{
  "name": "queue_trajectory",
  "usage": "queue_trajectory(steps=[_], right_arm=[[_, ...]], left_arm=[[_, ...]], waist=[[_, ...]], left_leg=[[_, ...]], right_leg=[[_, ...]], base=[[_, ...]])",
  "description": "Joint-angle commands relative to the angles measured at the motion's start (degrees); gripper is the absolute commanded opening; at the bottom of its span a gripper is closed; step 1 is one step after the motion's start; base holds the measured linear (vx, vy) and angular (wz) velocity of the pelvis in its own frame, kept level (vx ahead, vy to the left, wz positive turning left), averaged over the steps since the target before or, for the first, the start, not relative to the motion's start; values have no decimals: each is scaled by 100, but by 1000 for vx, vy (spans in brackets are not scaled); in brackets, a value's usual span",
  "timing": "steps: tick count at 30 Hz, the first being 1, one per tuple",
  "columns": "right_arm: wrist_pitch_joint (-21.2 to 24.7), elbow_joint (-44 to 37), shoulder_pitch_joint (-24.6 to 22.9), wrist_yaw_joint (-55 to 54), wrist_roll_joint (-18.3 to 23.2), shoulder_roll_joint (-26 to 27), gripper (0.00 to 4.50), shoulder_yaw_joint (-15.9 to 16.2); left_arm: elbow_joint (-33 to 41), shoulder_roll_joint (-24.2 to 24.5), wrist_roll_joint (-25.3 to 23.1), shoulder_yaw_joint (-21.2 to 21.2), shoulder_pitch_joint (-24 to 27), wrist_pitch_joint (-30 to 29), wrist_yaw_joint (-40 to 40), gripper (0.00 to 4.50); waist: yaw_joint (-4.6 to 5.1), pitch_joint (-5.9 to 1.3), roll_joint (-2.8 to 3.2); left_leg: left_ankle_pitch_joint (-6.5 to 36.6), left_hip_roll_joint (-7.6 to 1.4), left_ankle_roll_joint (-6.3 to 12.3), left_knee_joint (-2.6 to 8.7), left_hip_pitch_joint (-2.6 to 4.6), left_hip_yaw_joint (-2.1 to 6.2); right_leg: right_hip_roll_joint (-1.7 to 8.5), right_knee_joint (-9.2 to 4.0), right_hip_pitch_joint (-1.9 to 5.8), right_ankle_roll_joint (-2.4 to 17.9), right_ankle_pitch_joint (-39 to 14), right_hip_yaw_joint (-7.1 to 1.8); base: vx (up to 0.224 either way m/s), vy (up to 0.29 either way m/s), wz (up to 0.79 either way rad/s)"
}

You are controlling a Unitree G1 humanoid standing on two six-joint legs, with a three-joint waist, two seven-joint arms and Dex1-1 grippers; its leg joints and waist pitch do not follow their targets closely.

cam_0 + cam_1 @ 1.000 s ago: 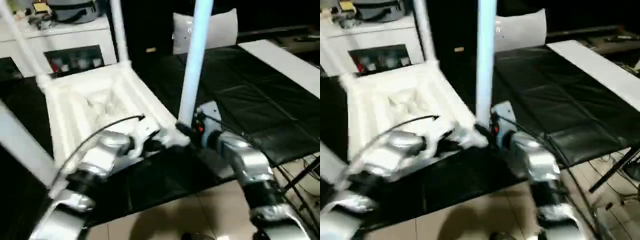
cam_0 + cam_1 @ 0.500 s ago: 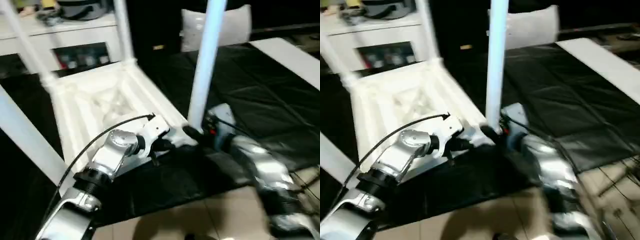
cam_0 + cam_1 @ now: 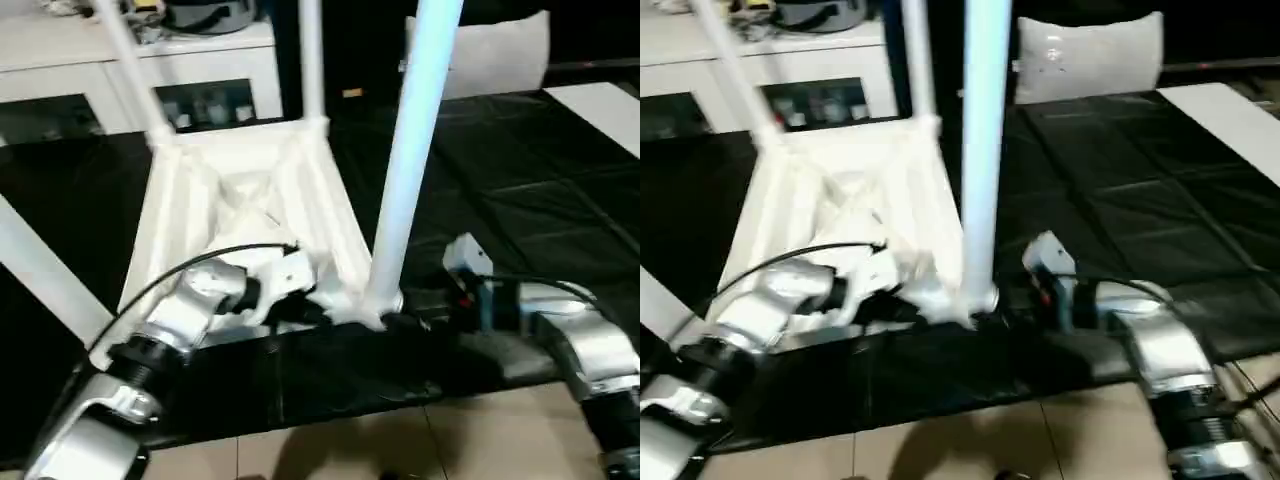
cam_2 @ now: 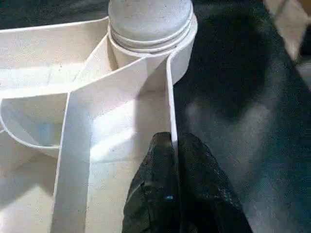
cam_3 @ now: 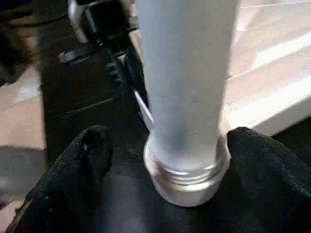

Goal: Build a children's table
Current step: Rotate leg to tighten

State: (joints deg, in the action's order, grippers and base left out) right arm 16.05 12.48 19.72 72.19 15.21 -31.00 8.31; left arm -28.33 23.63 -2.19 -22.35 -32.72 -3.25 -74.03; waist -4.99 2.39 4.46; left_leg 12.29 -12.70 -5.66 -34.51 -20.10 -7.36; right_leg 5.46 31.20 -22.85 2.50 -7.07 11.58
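Tabletop (image 3: pixel 240 190) rim stays pinched by the left gripper (image 4: pixel 171 145); the right gripper's (image 5: pixel 187 160) jaws have spread apart around the leg (image 3: pixel 405 170).

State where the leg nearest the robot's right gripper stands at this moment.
In the left eye view the leg stands upright in the tabletop's near right corner socket, between the open fingers of the right gripper.

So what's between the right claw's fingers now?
The near leg, at its base where it enters the corner socket. In the right wrist view the fingers stand apart on either side of it, not touching.
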Motion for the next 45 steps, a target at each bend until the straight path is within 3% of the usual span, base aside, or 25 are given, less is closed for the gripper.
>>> queue_trajectory(steps=[1, 4, 10, 18, 20, 22, 25, 27, 37, 38, 40, 41, 42, 43, 45], right_arm=[[-96, 25, 135, 182, -17, -42, 409, 96], [-83, 114, 246, 462, 54, -30, 409, 156], [-47, 179, 317, 950, 176, -80, 356, 338], [-4, 307, 375, 1196, 226, 65, 277, 478], [18, 336, 382, 1251, 245, 80, 277, 492], [39, 357, 389, 1292, 256, 77, 240, 501], [39, 405, 391, 1327, 273, 99, 237, 506], [43, 408, 388, 1332, 279, 107, 210, 507], [276, 106, 139, 1144, 503, 287, 198, 413], [345, 84, 103, 759, 470, 441, 198, 329], [455, 148, 73, -312, 219, 842, 198, 176], [455, 148, 73, -312, 219, 842, 198, 176], [414, 280, 95, -966, 32, 1124, 198, 88], [411, 298, 99, -1057, 8, 1164, 198, 75], [361, 372, 116, -1415, -103, 1328, 198, 40]], left_arm=[[178, 49, -14, -275, -1, 330, -509, 0], [284, 178, 32, -374, 59, 503, -827, 0], [306, 259, 84, -450, 59, 686, -1108, 0], [360, 202, 142, -524, 62, 735, -1237, 0], [361, 204, 153, -529, 63, 740, -1257, 0], [359, 209, 156, -532, 63, 742, -1269, 0], [341, 240, 178, -525, 73, 742, -1299, 0], [332, 247, 183, -521, 73, 738, -1302, 0], [514, 158, 290, -372, 220, 224, -973, 0], [570, 52, 311, -291, 252, -17, -719, 0], [799, -179, 422, -141, 347, -590, -279, 0], [799, -179, 422, -141, 347, -590, -279, 0], [951, -370, 497, -63, 394, -889, -11, 0], [971, -399, 508, -52, 401, -932, 29, 0], [1033, -544, 537, 5, 412, -1106, 244, 0]], waist=[[-22, -443, -83], [-69, -450, -86], [-154, -445, -110], [-158, -445, -148], [-163, -444, -144], [-166, -449, -142], [-173, -447, -144], [-171, -442, -147], [-156, -436, -149], [-144, -433, -126], [-115, -414, -150], [-80, -381, -148], [-16, -363, -150], [28, -349, -149], [191, -317, -142]], left_leg=[[603, -72, 663, 347, -26, -115], [621, -91, 641, 355, -19, -111], [623, -86, 612, 357, -16, -140], [636, -50, 569, 353, -15, -179], [609, -48, 588, 353, -17, -182], [577, -50, 596, 352, -25, -178], [566, -37, 601, 346, -34, -183], [589, -29, 590, 345, -31, -188], [627, -25, 552, 350, -29, -188], [626, -29, 526, 352, -30, -191], [677, -11, 459, 360, -30, -190], [813, 26, 392, 354, -7, -201], [1000, 73, 344, 332, 0, -198], [1087, 69, 315, 328, 6, -198], [1383, 116, 276, 282, 23, -172]], right_leg=[[319, -312, 392, 453, -1942, -369], [326, -289, 391, 489, -1922, -377], [329, -290, 381, 453, -2032, -399], [301, -313, 359, 339, -2249, -425], [293, -308, 353, 348, -2259, -441], [294, -298, 359, 349, -2235, -450], [292, -294, 355, 343, -2268, -459], [289, -311, 353, 307, -2348, -450], [279, -329, 350, 256, -2444, -440], [283, -324, 341, 264, -2453, -447], [274, -352, 347, 217, -2575, -420], [265, -419, 314, 108, -2884, -385], [254, -482, 325, -76, -3225, -326], [257, -507, 315, -148, -3332, -310], [226, -636, 305, -426, -3690, -159]], base=[[0, 0, 0], [0, 0, 0], [0, 0, 0], [0, 0, 0], [0, 0, 0], [0, 0, 0], [0, 0, 0], [0, 0, 0], [0, 0, 0], [0, 0, 0], [0, 0, 0], [0, 0, 0], [0, 0, 0], [0, 0, 0], [0, 0, 0]])
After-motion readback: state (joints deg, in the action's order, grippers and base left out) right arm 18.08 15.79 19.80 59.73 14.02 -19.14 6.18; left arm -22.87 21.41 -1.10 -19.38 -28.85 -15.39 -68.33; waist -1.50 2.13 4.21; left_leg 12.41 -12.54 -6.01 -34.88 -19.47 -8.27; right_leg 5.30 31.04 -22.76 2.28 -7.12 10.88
